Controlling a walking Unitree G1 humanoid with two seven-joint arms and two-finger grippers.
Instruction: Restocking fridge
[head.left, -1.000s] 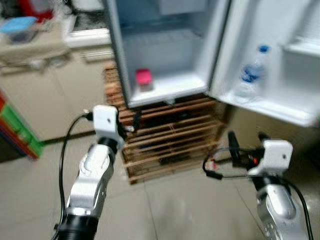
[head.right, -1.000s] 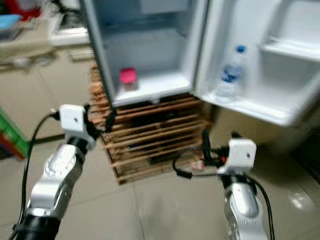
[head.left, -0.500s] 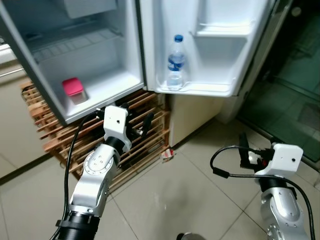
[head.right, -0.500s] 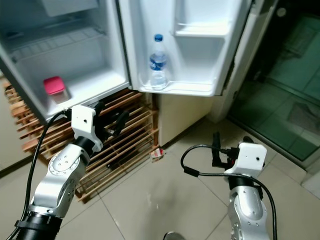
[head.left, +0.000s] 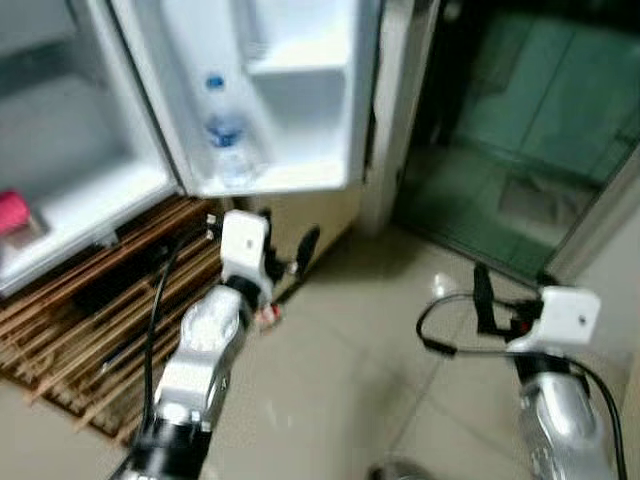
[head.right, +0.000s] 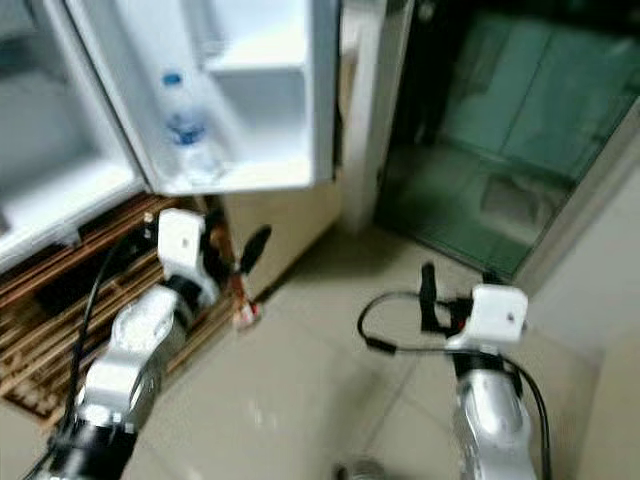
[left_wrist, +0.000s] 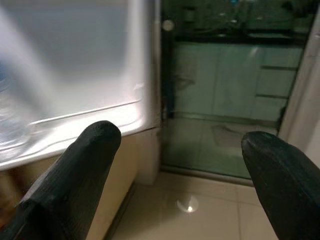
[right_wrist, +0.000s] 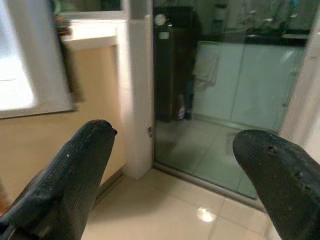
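The fridge (head.left: 70, 150) stands open at the left on a wooden pallet (head.left: 70, 335). Its door shelf (head.left: 270, 175) holds a clear water bottle (head.left: 222, 135) with a blue cap. A pink container (head.left: 10, 212) sits on the bottom shelf at the picture's left edge. My left gripper (head.left: 288, 235) hangs just below the door shelf, open, with nothing between its fingers (left_wrist: 75, 175). My right gripper (head.left: 512, 290) is out over the tiled floor at the right, also open and empty, its fingers (right_wrist: 70, 170) pointing toward a glass partition.
A green-tinted glass partition (head.left: 520, 130) with a dark frame stands to the right of a white pillar (head.left: 395, 110). A small red and white scrap (head.left: 266, 316) lies on the floor by the pallet. Beige tiles (head.left: 350, 380) stretch between my arms.
The whole picture has swung to the right, so the fridge now sits at the left and the glass partition fills the right. Both arms keep their pose, fingers still apart.
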